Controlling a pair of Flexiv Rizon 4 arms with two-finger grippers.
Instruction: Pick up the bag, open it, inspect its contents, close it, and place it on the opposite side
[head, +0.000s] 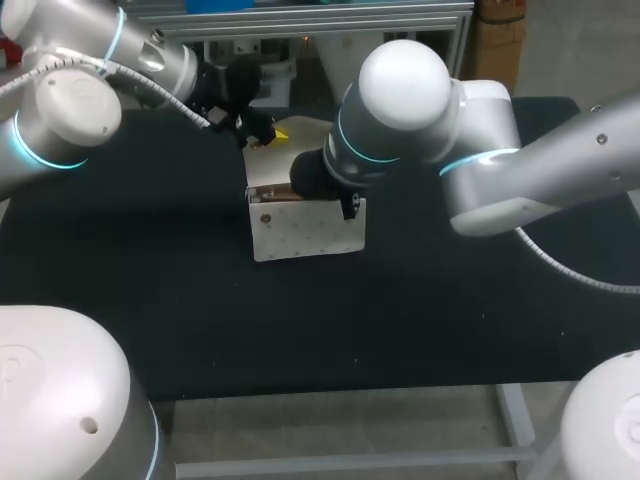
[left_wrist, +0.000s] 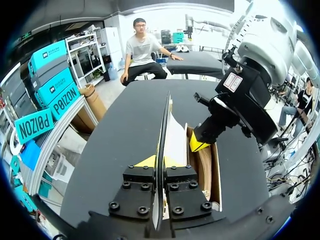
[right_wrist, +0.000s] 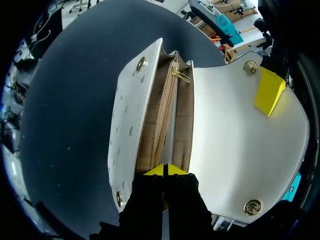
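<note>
White bag stands on the black desk, with bare surface all round and the edges well apart from it. Left gripper is clamped on the edge of the raised flap. Right gripper sits over the open mouth, fingers pressed together; cannot tell whether they pinch the lining.

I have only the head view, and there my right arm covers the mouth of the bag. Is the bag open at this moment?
Observer: Yes. The right wrist view looks into the bag: its flap is folded back, and a gold zipper pull sits at the middle divider.
Operator: Is anything in the compartments?
Observer: Only tan lining shows; the bottom is in shadow.
Operator: Does the left gripper hold the flap?
Observer: Yes. The left wrist view shows the left gripper shut on the flap's edge.
</note>
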